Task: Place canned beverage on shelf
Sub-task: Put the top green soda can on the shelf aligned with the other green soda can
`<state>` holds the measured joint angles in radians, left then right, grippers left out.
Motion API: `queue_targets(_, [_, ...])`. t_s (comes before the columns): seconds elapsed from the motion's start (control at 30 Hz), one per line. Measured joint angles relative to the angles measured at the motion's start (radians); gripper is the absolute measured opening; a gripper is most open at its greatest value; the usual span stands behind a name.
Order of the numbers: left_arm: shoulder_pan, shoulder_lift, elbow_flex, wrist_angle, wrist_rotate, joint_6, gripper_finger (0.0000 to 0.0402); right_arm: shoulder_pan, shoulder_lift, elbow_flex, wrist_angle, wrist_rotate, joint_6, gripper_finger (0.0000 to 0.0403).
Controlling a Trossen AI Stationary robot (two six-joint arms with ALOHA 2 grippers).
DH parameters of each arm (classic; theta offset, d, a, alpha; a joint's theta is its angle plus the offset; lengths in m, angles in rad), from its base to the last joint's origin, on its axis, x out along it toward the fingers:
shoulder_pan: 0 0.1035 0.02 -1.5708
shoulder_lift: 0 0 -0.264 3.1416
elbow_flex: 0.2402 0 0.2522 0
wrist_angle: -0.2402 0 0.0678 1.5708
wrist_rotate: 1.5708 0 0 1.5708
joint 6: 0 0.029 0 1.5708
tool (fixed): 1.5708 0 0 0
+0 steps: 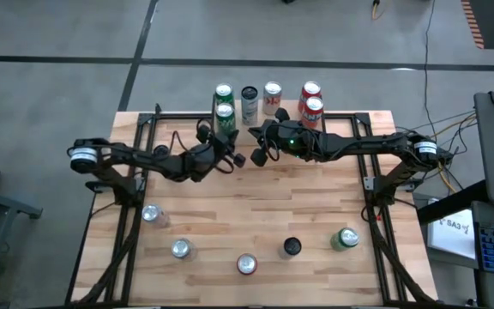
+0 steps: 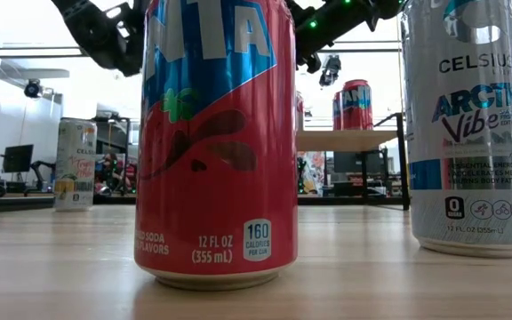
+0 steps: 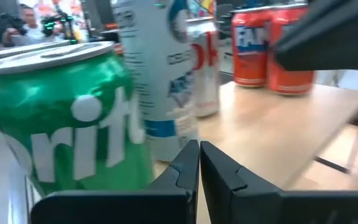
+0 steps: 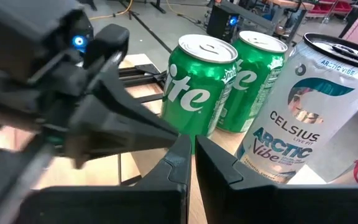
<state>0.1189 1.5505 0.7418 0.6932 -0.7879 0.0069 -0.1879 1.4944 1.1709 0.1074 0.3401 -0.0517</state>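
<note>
progress: six cans stand on the shelf [image 1: 341, 120] | left: six cans on the table, well in front of the shelf | left gripper [image 1: 237, 160] closed, empty, just before the shelf | right gripper [image 1: 257, 158] closed, empty, beside it

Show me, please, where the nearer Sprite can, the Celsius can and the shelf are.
Nearer Sprite can [image 4: 197, 93], right wrist view, on its green side wall.
Celsius can [image 4: 297, 124], right wrist view, on its printed label.
Shelf [image 3: 278, 118], left wrist view, on bare wood top.
</note>
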Motion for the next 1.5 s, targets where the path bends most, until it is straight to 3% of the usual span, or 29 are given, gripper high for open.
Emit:
queue_targets(0.27, [-0.019,-0.181,0.0,-0.246,0.232,0.017,0.0,0.002,-0.005,0.0,-0.053,0.0,0.006,0.0012])
queue_targets(0.47, [-0.017,-0.325,0.0,-0.5,0.328,0.142,0.0,0.023,-0.018,0.0,-0.089,0.0,0.016,0.0012])
queue_targets(0.6, [-0.008,-0.374,-0.002,-0.59,0.373,0.232,0.0,0.05,-0.041,0.0,-0.12,0.0,0.018,0.0012])
queue_targets(0.77, [0.017,-0.377,-0.012,-0.658,0.538,0.335,0.0,0.096,-0.092,0.0,-0.198,-0.004,0.019,0.0012])
queue_targets(1.17, [0.14,-0.291,-0.013,-0.571,0.553,0.336,0.0,0.197,-0.242,0.0,-0.497,-0.004,0.11,0.0012])
queue_targets(1.5, [0.204,-0.28,-0.013,-0.539,0.553,0.341,0.0,0.23,-0.262,-0.005,-0.577,-0.001,0.115,0.0012])
